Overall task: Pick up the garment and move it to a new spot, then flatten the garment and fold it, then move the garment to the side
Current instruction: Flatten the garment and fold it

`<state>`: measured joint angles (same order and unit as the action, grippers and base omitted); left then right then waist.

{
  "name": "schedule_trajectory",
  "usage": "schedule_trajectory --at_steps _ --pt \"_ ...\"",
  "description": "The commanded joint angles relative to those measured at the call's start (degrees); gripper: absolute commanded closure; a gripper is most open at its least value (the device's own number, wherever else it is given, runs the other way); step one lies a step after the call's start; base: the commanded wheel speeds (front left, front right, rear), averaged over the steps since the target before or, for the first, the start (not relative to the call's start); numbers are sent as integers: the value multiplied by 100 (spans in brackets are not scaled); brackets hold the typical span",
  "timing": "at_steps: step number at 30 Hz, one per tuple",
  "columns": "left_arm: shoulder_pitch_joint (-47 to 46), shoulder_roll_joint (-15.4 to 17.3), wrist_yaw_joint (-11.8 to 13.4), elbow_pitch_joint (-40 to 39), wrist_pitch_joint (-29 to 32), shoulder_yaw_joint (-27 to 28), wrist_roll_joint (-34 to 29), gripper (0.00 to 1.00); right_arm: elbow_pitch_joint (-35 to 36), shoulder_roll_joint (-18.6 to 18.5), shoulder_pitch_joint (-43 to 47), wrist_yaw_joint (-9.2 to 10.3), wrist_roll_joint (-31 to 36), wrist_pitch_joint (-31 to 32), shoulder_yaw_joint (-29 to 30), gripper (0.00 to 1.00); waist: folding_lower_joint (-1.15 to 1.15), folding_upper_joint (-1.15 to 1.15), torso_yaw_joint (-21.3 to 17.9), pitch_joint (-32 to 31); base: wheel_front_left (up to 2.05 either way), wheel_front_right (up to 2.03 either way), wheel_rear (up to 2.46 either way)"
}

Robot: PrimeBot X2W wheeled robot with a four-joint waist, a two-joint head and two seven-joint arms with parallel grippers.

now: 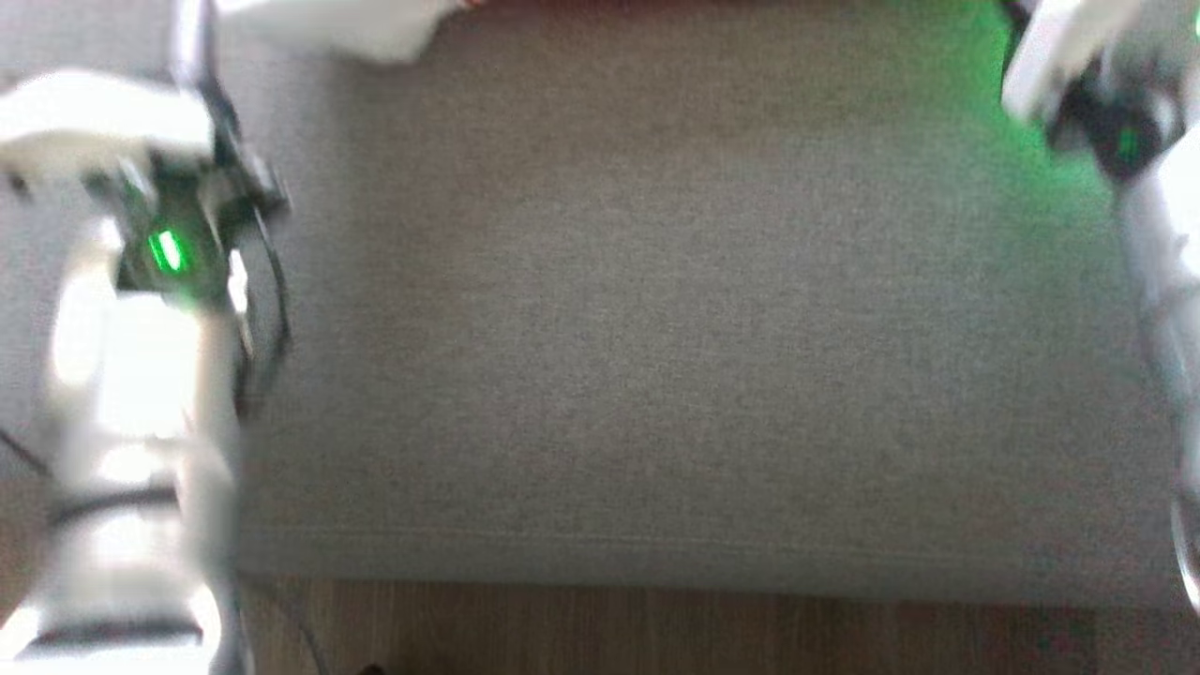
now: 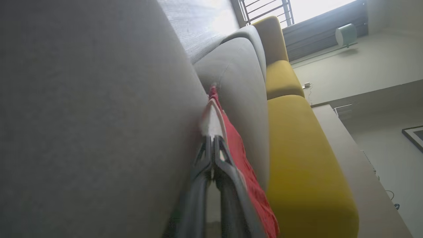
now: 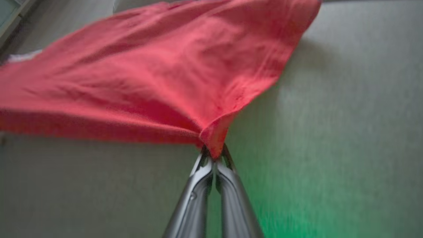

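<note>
The garment [image 3: 165, 72] is a bright red top, stretched out above the grey sofa seat [image 3: 330, 132] in the right wrist view. My right gripper [image 3: 214, 153] is shut on a bunched red edge of it. In the left wrist view my left gripper [image 2: 213, 138] is shut on a white-and-red edge of the garment [image 2: 239, 148], which trails back along the fingers. The head view is blurred. It has my left wrist [image 1: 164, 248] at the left, my right wrist [image 1: 1111, 131] at the upper right, and a white piece of the garment [image 1: 347, 28] at the top edge.
A wide grey sofa seat [image 1: 656, 328] spreads between my two arms, with its front edge and a wooden floor [image 1: 656, 628] below. Grey cushions [image 2: 99, 115] and a yellow sofa [image 2: 297, 158] stand in the background, beyond the left gripper.
</note>
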<state>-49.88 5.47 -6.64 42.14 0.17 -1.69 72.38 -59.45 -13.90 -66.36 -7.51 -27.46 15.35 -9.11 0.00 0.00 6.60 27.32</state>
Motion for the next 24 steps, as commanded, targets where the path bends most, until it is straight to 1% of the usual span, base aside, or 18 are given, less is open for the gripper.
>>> schedule_trajectory --at_steps 1,4,6,11,15,20,21,24 --pt "381 228 -55 -442 85 69 69 100 365 -158 337 2 -218 97 -192 100 0 0 77 -232 0 0 0" --pt "1415 225 -59 -1047 200 -13 85 100 822 -474 1161 2 -686 174 -389 100 0 0 99 -447 0 0 0" --pt "2022 215 2 -1494 272 -41 111 100 1187 -671 1692 2 -951 150 -431 100 0 0 84 -573 0 0 0" --pt "3241 207 384 -2763 358 124 307 100 2116 -1012 2807 2 -1306 -80 -297 100 0 0 -69 -838 0 0 0" --pt "4070 260 750 -3850 498 241 428 100 2737 -1108 3551 2 -1418 -147 2 100 0 0 -182 -1057 0 0 0" --pt "5130 368 1246 -5123 738 250 440 100 3546 -1096 4402 2 -1380 37 437 100 0 0 -281 -1217 0 0 0" --pt "5130 368 1246 -5123 738 250 440 100 3546 -1096 4402 2 -1380 37 437 100 0 0 -281 -1217 0 0 0" --pt "5681 366 1484 -5721 799 235 426 100 4075 -1046 4926 2 -1281 270 729 100 0 0 -308 -1236 0 0 0"
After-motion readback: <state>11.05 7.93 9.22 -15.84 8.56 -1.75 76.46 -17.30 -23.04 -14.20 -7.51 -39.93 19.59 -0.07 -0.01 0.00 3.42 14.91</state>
